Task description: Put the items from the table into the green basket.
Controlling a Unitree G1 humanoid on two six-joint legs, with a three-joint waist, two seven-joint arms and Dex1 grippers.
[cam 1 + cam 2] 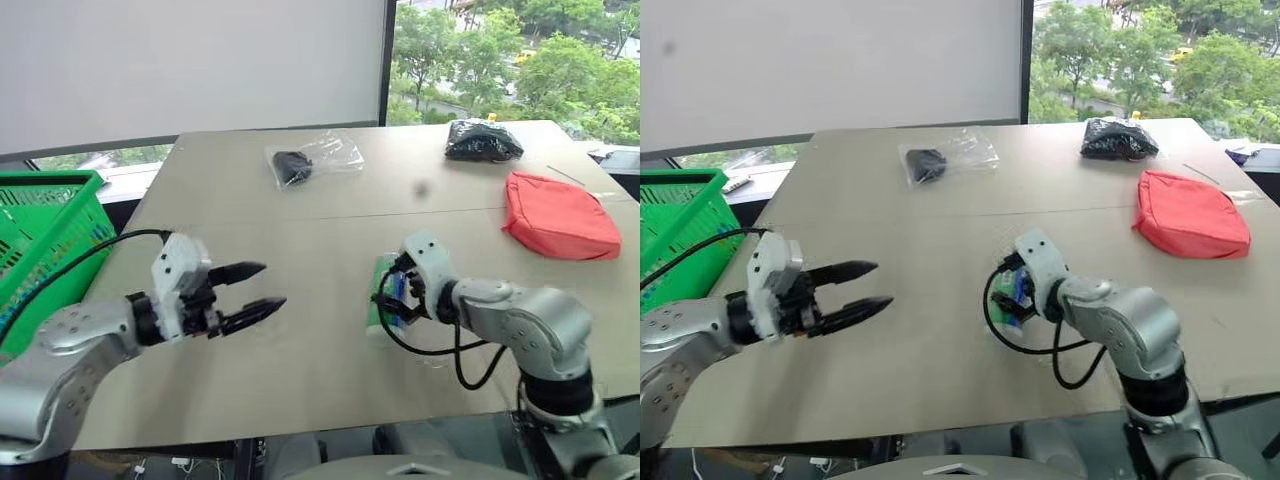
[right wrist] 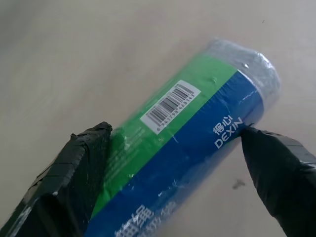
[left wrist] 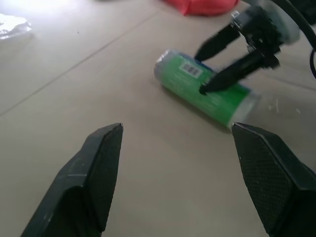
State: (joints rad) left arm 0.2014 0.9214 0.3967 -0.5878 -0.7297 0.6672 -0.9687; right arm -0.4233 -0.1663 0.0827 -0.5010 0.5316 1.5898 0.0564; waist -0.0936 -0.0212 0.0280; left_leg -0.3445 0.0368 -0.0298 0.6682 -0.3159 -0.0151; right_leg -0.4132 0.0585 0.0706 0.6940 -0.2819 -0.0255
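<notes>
Right claw (image 1: 392, 298) apart, straddling green cylinder (image 3: 202, 89) lying on bench (image 1: 300, 230), frame centre, not clamped yet. Left claw (image 1: 252, 291) apart, empty, lower left. Basket (image 1: 40, 230) far left. Risk: cylinder rolls away as fingers close, off-centre grip slips.

Both arms reach inward, left claw (image 1: 252, 290) parted and level, right claw (image 2: 173, 163) spread wide, angled down.

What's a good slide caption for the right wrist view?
Open right gripper straddles the green cylinder lying on the table.
</notes>
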